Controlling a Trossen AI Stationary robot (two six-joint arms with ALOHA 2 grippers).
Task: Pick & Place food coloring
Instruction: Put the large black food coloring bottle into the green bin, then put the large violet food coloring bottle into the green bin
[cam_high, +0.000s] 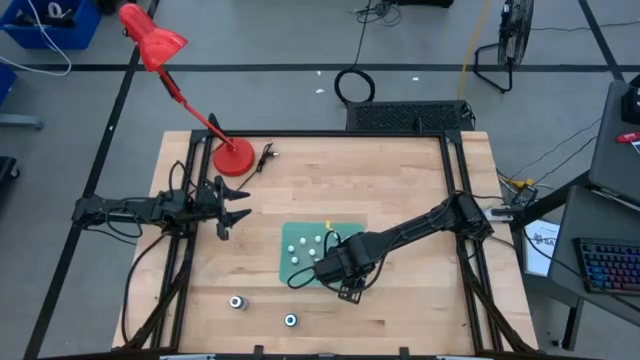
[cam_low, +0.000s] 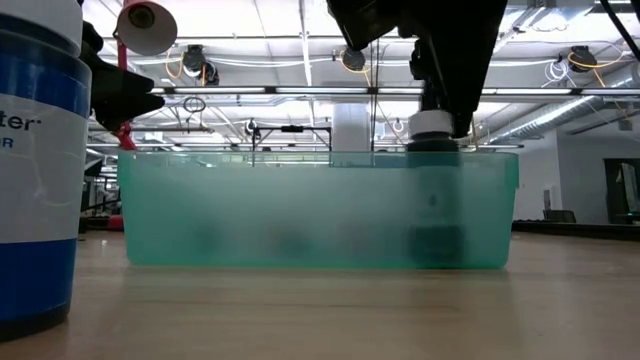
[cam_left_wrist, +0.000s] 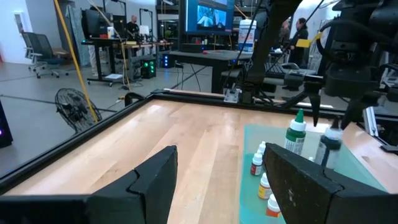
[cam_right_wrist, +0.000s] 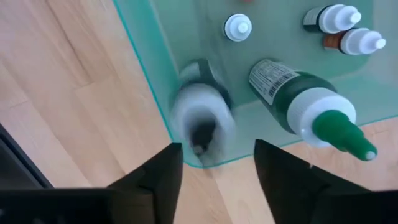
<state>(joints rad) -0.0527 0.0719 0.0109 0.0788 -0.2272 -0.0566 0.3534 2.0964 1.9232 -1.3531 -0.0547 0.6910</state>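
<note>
The food coloring bottles are small: several whitish ones (cam_high: 305, 243) stand in a green translucent tray (cam_high: 300, 268) at the table's middle. A taller green-capped bottle (cam_right_wrist: 311, 106) stands near the tray's right edge. Beside it, a dark bottle with a pale top (cam_right_wrist: 200, 124) shows blurred in the tray's corner. My right gripper (cam_right_wrist: 217, 152) points down over that corner, open, with a finger on either side above the bottle (cam_left_wrist: 329, 140). Two more bottles (cam_high: 237, 302) (cam_high: 290, 320) stand on the wood near the front edge. My left gripper (cam_left_wrist: 217, 180) waits open at the table's left.
A red desk lamp (cam_high: 232, 157) stands at the far left of the table. A blue-and-white bottle (cam_low: 35, 170) looms close in the low view. Bare wood lies to the right of the tray and along the far edge.
</note>
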